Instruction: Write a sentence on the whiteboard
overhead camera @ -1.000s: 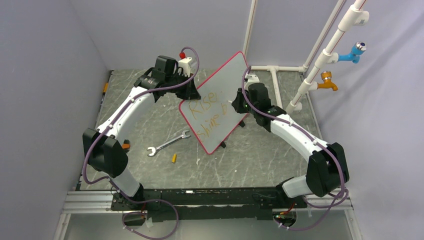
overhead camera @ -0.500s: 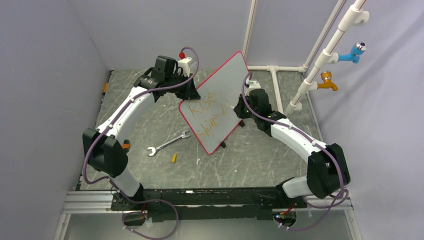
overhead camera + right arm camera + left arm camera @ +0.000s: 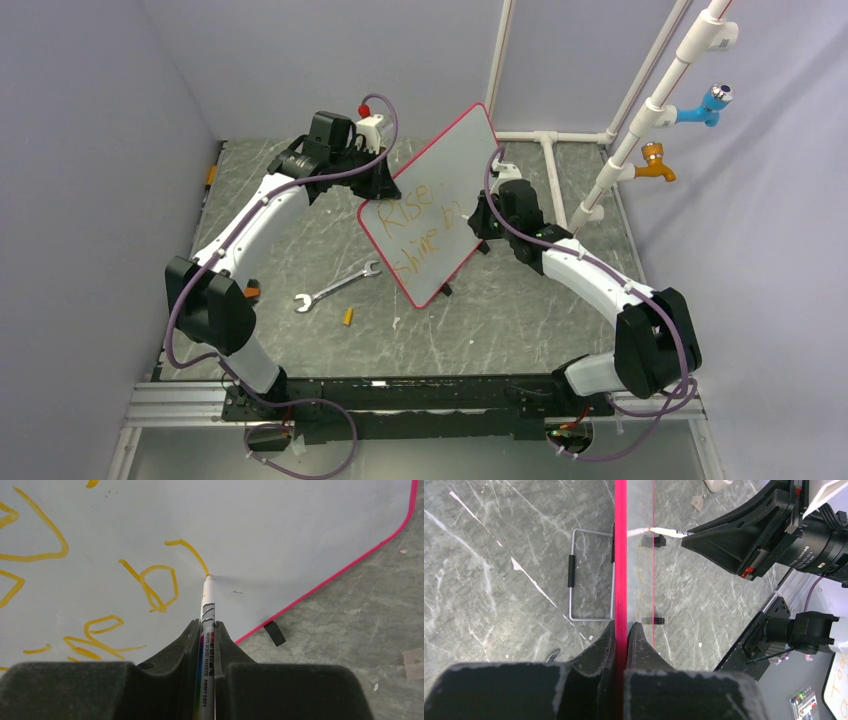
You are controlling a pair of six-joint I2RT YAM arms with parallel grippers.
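While your left end effector (image 3: 622,626) pinches the whiteboard (image 3: 621,555), the right end effector (image 3: 206,626), pinching the marker (image 3: 207,607), just began the r; the sentence (image 3: 425,228) is unfinished.

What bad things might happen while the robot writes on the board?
1. The left jaws pinch only the thin red rim of the whiteboard, which is held tilted. If the marker presses hard, the board might slip or swing.
2. The marker tip touches the board close to its right edge, so the rest of the sentence may run out of room.
3. The right jaws sit near the orange letters and might smear them.
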